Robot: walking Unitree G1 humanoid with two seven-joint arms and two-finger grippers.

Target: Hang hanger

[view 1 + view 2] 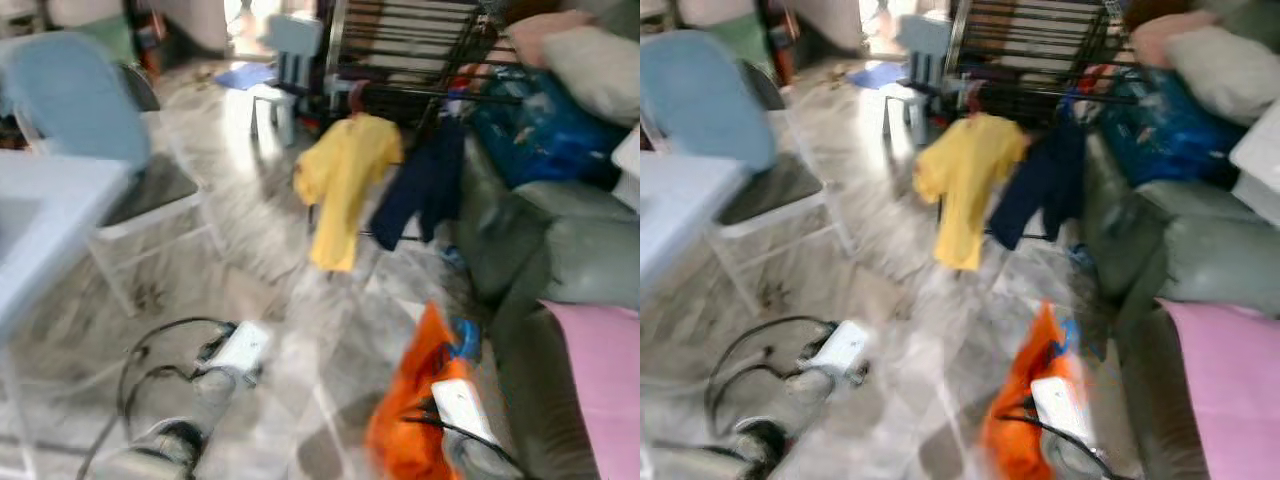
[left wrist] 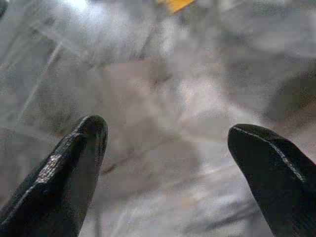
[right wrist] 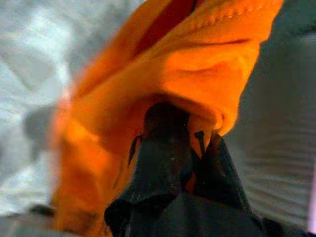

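Orange clothing (image 3: 163,89), bunched on what looked like a blue hanger (too blurred to be sure), hung clamped in the right gripper (image 3: 180,143), low and well short of the black drying rack (image 1: 420,50). From that rack hung a yellow shirt (image 1: 340,180) and a dark blue garment (image 1: 425,185) side by side. Left of the orange clothing, the left gripper (image 2: 165,143) was held over the marble floor (image 1: 270,260), fingers spread and grasping nothing.

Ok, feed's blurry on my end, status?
Right gripper shut on orange garment. Left gripper open, over floor. Rack ahead, yellow shirt and navy garment hanging.
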